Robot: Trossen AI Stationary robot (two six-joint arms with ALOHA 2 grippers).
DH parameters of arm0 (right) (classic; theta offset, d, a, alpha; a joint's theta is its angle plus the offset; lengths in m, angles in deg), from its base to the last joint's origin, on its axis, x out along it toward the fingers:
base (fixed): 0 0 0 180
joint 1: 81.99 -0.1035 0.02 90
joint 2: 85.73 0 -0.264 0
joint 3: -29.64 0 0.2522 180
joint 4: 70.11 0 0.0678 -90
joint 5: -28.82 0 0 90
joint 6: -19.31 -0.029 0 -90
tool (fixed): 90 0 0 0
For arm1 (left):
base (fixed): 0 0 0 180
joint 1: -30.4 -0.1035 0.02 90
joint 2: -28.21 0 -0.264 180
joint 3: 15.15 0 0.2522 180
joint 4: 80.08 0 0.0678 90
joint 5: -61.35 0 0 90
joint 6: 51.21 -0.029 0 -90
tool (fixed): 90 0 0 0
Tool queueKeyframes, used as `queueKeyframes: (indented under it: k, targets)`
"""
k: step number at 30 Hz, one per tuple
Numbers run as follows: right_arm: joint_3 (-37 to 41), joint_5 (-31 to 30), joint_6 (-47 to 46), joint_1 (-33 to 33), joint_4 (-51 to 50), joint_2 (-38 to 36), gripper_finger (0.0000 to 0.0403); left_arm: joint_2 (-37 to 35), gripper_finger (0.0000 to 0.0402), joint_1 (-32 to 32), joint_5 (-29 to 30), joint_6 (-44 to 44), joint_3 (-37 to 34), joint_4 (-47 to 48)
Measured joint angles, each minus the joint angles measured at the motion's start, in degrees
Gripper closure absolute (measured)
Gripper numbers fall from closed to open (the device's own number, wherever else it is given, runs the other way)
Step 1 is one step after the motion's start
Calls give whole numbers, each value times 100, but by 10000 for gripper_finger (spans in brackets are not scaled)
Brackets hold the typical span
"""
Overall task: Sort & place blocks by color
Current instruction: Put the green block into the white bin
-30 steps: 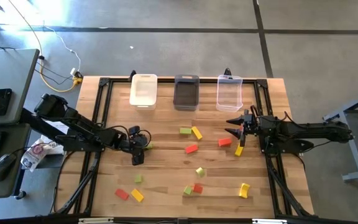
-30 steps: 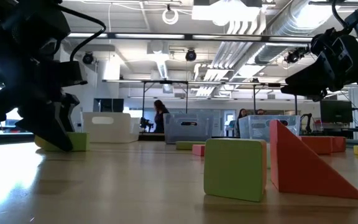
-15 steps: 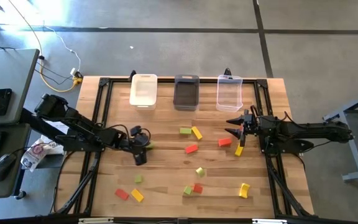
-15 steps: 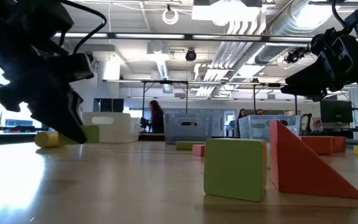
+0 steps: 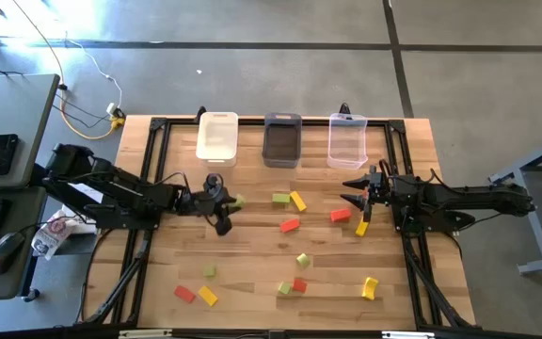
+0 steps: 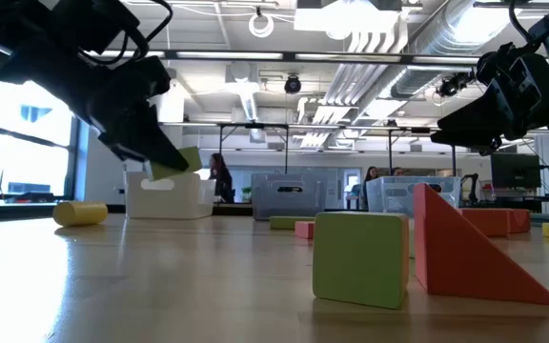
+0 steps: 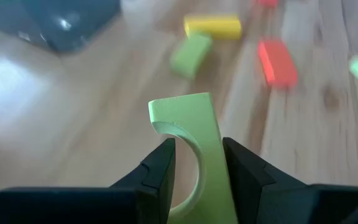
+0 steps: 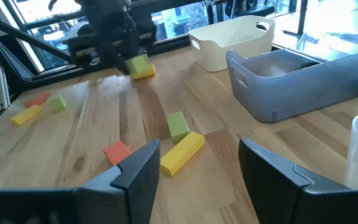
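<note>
Clamping a light green block point(image 7: 194, 149) above the table, the left gripper point(image 5: 222, 213) hangs at nine o'clock — right gripper point(image 5: 358, 196), fingers spread and empty, waits at three.

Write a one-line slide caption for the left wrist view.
Left gripper shut on a light green arch-cut block, held above the wooden table with other blocks beyond.

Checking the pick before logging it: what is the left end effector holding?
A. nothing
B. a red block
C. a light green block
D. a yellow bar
C: the left end effector is shut on a light green block, lifted off the table.
</note>
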Motion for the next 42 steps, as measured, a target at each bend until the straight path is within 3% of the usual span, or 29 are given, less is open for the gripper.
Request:
queueKeyframes:
  k: [11,18,25,30,34,42]
  targets:
    - [2,-1,0,0,0,0,199,-727,312,-1373,655,-727,-2,-332]
    - [0,1,1,1,0,0,199,-885,312,-2381,770,-903,-2,-347]
    - [0,1,1,1,0,0,199,-883,312,-3396,247,-894,-1,-295]
    - [0,1,1,0,1,0,199,-852,312,-3946,53,-888,456,805]
    - [2,1,1,1,1,0,199,-768,312,-4190,-159,-901,867,1457]
    - [1,0,1,1,0,0,199,-478,307,-4297,-500,-753,1270,1742]
